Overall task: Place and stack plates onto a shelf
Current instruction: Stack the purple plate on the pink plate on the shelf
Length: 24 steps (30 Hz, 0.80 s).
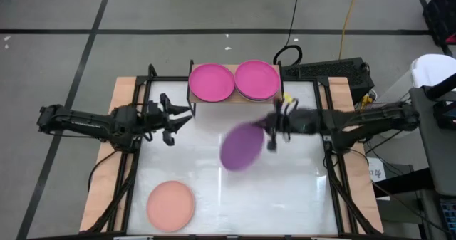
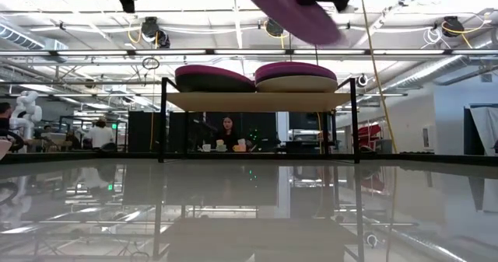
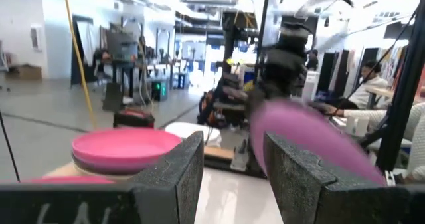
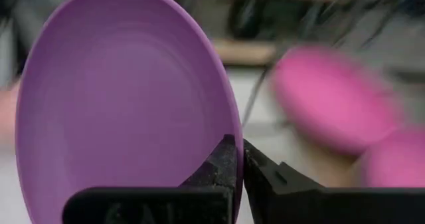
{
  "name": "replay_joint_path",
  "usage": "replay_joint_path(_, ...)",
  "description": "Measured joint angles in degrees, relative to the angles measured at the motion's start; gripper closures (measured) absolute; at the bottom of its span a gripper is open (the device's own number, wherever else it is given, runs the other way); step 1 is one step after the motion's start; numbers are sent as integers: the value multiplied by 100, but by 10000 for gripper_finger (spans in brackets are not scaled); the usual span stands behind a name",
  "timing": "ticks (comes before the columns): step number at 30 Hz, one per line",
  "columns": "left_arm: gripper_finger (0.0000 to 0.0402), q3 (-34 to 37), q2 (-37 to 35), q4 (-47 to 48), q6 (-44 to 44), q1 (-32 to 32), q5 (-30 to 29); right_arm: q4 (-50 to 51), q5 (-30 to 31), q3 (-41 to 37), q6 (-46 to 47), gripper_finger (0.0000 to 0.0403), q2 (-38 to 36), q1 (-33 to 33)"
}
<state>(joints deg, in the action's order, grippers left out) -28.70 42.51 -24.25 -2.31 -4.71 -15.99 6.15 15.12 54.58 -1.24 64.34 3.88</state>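
Note:
My right gripper point(image 1: 271, 132) is in mid-air over the table's middle, shut on a purple plate point(image 1: 241, 146) that is tilted, clear of the table; the plate fills the right wrist view point(image 4: 126, 98) and shows high in the low view point(image 2: 292, 9). The shelf point(image 2: 257, 100) stands at the far edge, carrying a magenta stack on its left point(image 1: 211, 82) and a pink stack over beige on its right point(image 1: 257, 80). A peach plate point(image 1: 170, 205) lies flat near the near-left corner. My left gripper point(image 1: 179, 121) hovers open to the shelf's left front, holding nothing. My right gripper pinches the purple plate's rim point(image 4: 229, 134) between its two fingers, one finger point(image 4: 219, 164) on the hollow face and one point(image 4: 265, 174) behind. The fingers come in level from the table's right. The plate is lifted clear, tilted, reaching out toward the left.
Black frame rails point(image 1: 135, 147) and wooden strips point(image 1: 107, 154) run along the table's left and right sides. The white table surface point(image 1: 278, 197) lies open between the peach plate and the right rail. People and desks show in the room beyond the shelf.

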Motion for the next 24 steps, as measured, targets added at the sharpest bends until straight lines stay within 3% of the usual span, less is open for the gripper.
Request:
replay_joint_path(4,241,-1,-193,-3,179,0,-1,-1118,-84,427,-382,402,190,-906)
replay_joint_path(7,241,-1,-248,8,206,0,-2,-1750,-492,807,-369,402,464,-1626)
replay_joint_path(14,241,-1,-245,7,378,2,-1,-2198,-1676,1626,563,403,1621,-2970)
replay_joint_path(24,241,-1,-242,34,411,2,-2,-2507,-2465,2112,1257,403,3204,-3660)
